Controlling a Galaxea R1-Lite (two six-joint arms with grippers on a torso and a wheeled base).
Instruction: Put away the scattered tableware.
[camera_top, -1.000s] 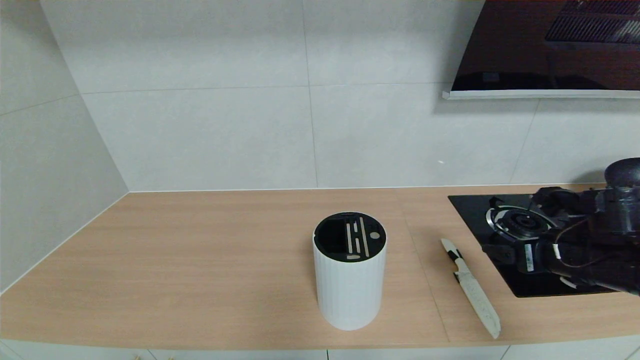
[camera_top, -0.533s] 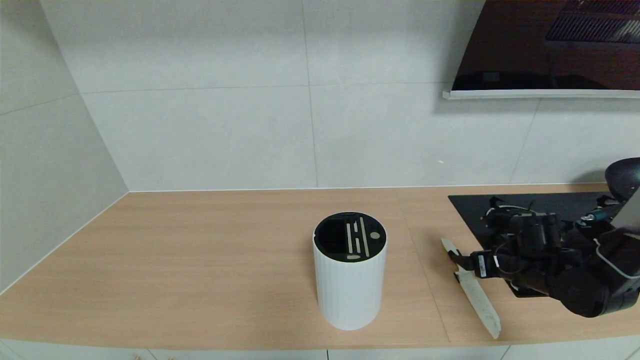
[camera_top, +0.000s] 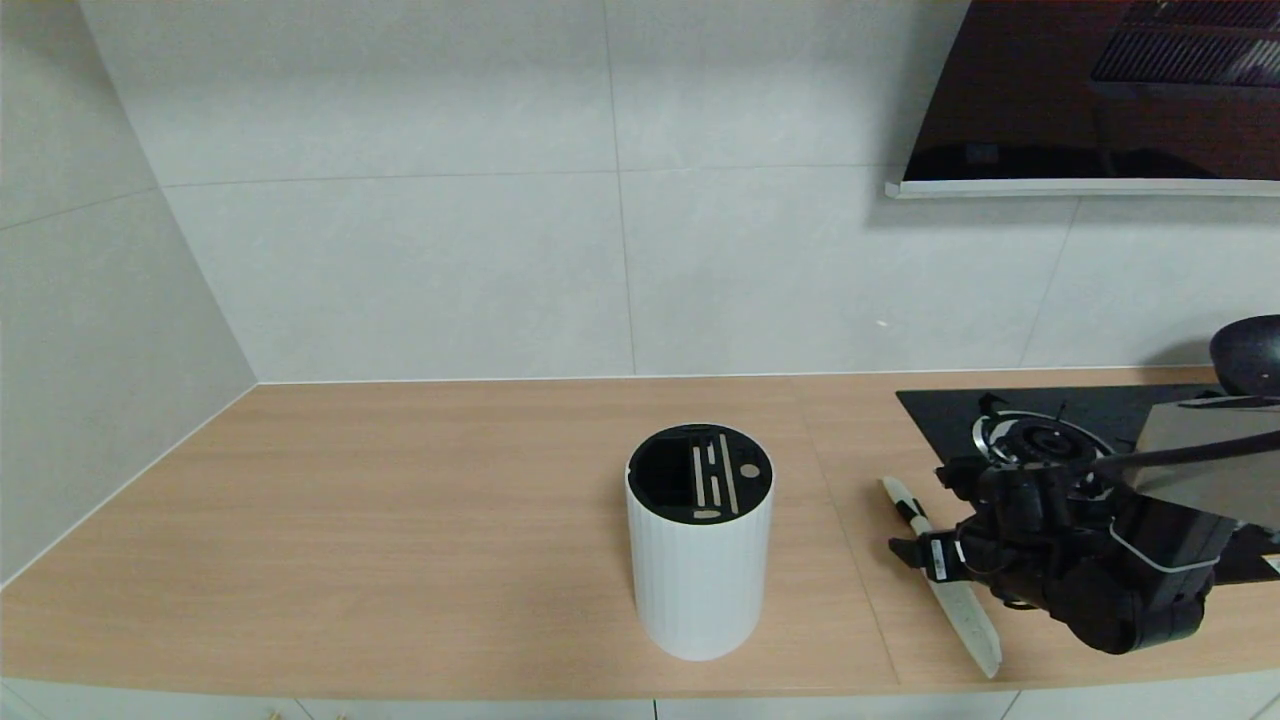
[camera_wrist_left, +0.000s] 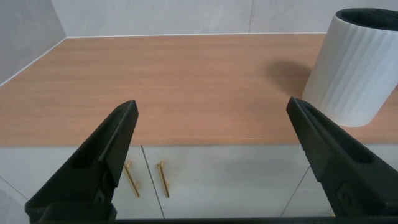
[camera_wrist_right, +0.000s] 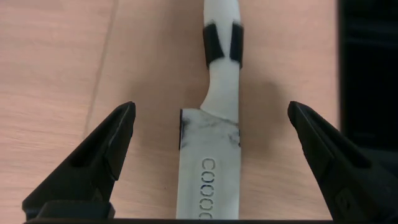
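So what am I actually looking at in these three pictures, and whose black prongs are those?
It is a two-armed robot at a kitchen counter. The wide picture comes from a camera on its head. The other two come from cameras on its wrists, looking out between the two black fingers of each end effector. The right end effector hovers open over a white knife lying flat on the wood, beside the stove. The left end effector is open too, in front of the counter's edge. The white ribbed holder with slots on top stands upright in the middle. Nothing is held.
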